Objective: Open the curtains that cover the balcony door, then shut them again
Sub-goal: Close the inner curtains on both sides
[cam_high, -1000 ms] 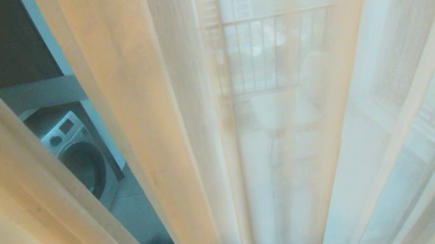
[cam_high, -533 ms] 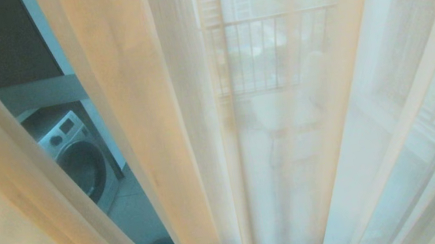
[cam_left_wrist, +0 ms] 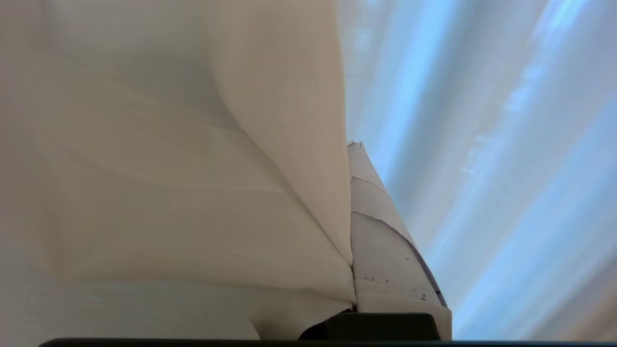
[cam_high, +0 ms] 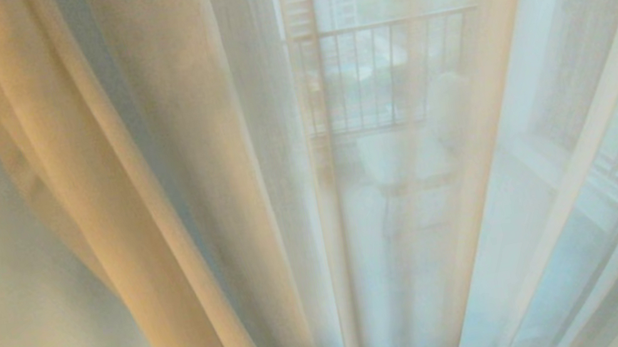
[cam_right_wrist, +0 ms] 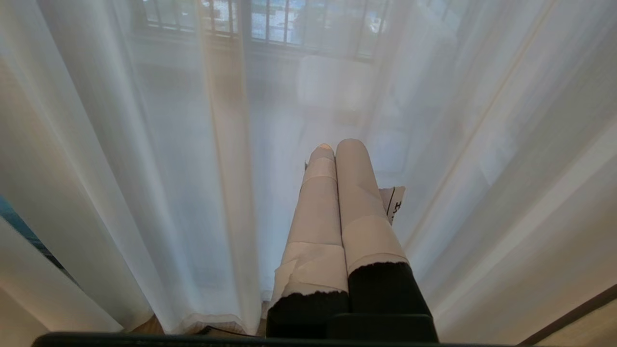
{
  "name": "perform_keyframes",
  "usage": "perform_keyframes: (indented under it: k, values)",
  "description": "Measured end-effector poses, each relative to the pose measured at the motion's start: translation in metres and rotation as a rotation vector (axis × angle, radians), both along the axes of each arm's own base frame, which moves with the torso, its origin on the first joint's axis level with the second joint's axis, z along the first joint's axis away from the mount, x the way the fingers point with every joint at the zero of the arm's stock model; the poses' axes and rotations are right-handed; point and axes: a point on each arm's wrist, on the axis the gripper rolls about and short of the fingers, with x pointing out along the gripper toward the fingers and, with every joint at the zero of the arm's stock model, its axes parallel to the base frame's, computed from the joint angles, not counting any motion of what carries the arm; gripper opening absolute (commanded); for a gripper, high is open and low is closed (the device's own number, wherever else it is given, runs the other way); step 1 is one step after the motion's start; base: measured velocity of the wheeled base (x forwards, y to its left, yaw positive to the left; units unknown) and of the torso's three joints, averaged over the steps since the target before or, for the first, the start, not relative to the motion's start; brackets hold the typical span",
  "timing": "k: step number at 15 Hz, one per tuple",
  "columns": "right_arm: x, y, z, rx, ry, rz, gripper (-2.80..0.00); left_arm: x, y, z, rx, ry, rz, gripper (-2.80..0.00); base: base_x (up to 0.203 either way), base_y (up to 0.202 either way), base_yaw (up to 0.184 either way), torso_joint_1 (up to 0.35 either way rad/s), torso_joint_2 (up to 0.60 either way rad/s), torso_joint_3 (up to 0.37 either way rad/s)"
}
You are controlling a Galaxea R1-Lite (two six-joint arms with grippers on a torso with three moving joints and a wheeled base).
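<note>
The curtains fill the head view: a heavy cream layer [cam_high: 104,235] on the left and a thin white sheer layer [cam_high: 530,128] across the middle and right. In the left wrist view my left gripper [cam_left_wrist: 350,154] is shut on a fold of the cream curtain [cam_left_wrist: 193,193]. One taped finger [cam_left_wrist: 381,241] shows and the cloth drapes over the other. My right gripper [cam_right_wrist: 335,147] hangs shut and empty in front of the sheer [cam_right_wrist: 144,144]. The balcony door is behind the cloth; only a teal sliver of glass [cam_right_wrist: 21,229] shows.
Through the sheer I make out a balcony railing [cam_high: 379,27] and buildings beyond it. A dark strip [cam_right_wrist: 578,308] runs along the foot of the curtain at the right. Neither arm is in the head view.
The cream curtain has swept to the right and closed the gap. The bare glass and the washing machine behind it no longer show. The right arm has stayed still.
</note>
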Motion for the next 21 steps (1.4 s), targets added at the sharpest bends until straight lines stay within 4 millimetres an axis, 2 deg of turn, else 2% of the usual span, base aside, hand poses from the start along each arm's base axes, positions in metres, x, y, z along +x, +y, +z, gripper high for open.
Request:
perform_keyframes:
  k: [4,8,10,13,21]
  values:
    - [0.000,0.000,0.000,0.000,0.000,0.000,-2.80,0.014,-0.066,0.010,-0.021,-0.010,-0.171,-2.80,0.000,0.000,0.000,0.000,0.00,0.000]
    - [0.000,0.000,0.000,0.000,0.000,0.000,-2.80,0.026,-0.137,-0.010,0.025,0.015,-0.329,-2.80,0.000,0.000,0.000,0.000,0.00,0.000]
    - [0.000,0.000,0.000,0.000,0.000,0.000,-2.80,0.030,-0.162,-0.023,0.043,0.035,-0.374,-2.80,0.000,0.000,0.000,0.000,0.00,0.000]
    - [0.000,0.000,0.000,-0.001,0.000,0.000,-2.80,0.038,-0.188,-0.040,0.067,0.065,-0.404,-2.80,0.000,0.000,0.000,0.000,0.00,0.000]
    - [0.000,0.000,0.000,0.000,0.000,0.000,-2.80,0.053,-0.221,-0.071,0.074,0.171,-0.431,-2.80,0.000,0.000,0.000,0.000,0.00,0.000]
